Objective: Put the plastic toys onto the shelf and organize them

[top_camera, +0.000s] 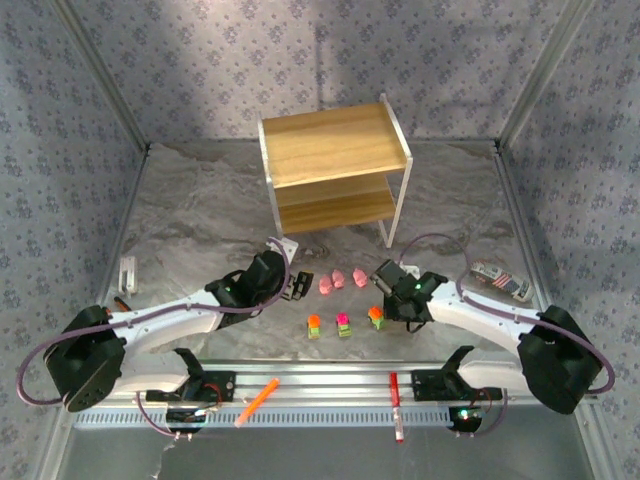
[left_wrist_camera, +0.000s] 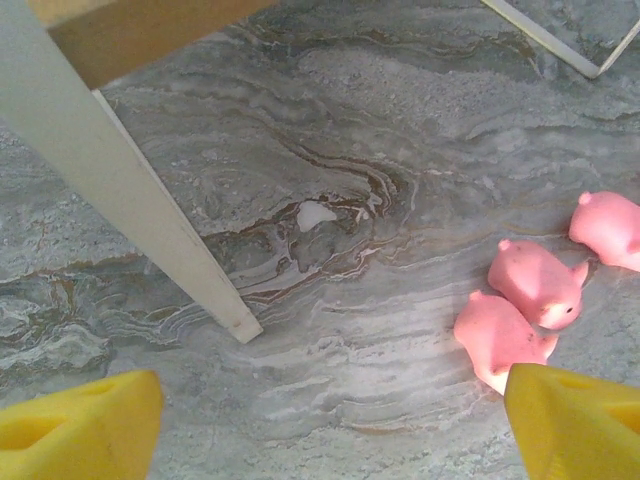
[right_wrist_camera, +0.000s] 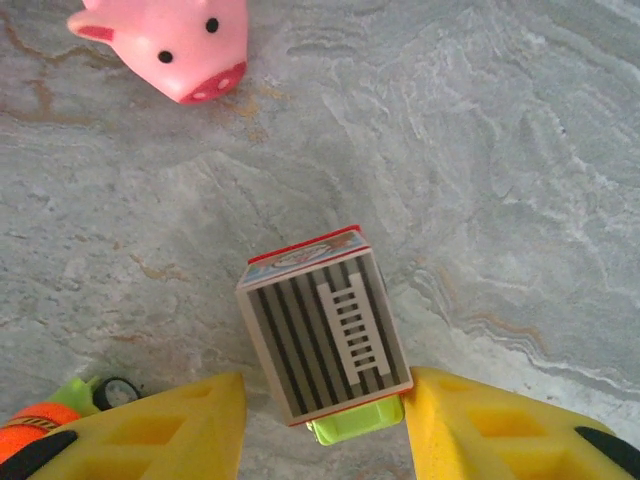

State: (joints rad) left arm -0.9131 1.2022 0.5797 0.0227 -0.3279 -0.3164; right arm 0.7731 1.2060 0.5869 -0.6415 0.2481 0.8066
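Note:
The shelf (top_camera: 335,170) stands at the back middle of the table, both wooden boards bare. Three pink pigs (top_camera: 339,280) lie in a row between my grippers. Three blocky toys (top_camera: 343,324) sit in a row nearer the arms. My left gripper (top_camera: 298,287) is open over bare table (left_wrist_camera: 330,400); a pig (left_wrist_camera: 500,335) lies just off its right finger, and a shelf leg (left_wrist_camera: 130,200) rises to its left. My right gripper (top_camera: 385,278) stands open around a tilted blocky toy (right_wrist_camera: 325,335) with a striped brown top and green base. That toy touches the right finger, with a gap at the left finger.
An orange marker (top_camera: 257,401) and a red marker (top_camera: 395,405) lie on the rail at the near edge. A striped packet (top_camera: 500,281) lies at the right and a small white piece (top_camera: 128,272) at the left. Patterned cloth walls close in the table.

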